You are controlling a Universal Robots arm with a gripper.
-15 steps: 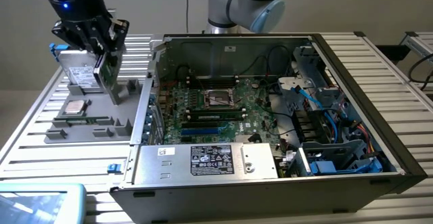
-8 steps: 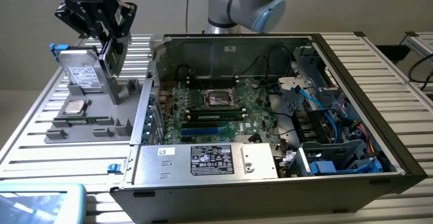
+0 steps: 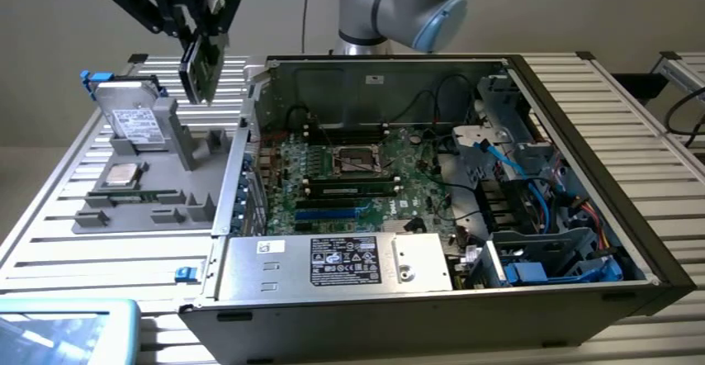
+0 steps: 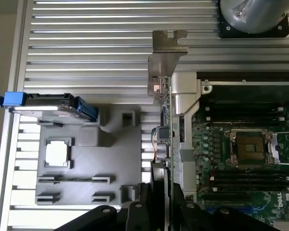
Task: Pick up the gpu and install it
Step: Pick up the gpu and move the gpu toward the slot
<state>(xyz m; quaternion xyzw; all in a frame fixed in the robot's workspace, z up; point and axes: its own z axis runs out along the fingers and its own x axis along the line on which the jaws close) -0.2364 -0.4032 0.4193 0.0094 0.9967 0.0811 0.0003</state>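
My gripper (image 3: 201, 36) hangs in the air above the far end of the grey tray (image 3: 165, 208), beside the open computer case (image 3: 650, 241). My jaws are clamped on the graphics card (image 3: 203, 72), one pressing each flat face. The card hangs on edge below my fingers (image 4: 149, 214) and touches nothing else.

In the wrist view I see the card as a thin line. Its metal bracket (image 4: 167, 53) is at the end farthest from me. The card is over the strip where the tray meets the case wall, with the tray on one side and the motherboard (image 3: 342, 175) on the other. Seen edge-on like this, I can't tell which face carries the cooler.

On the tray, a hard drive (image 3: 138, 121) with blue rails stands propped at the far end, near the card. A processor chip (image 3: 119, 175) lies flat in its pocket closer to the middle.

The case lies on its side on the slatted table (image 3: 66, 241). The processor socket (image 3: 358, 160) is in the middle of the board. The power supply (image 3: 330, 262) runs along the case's near edge.
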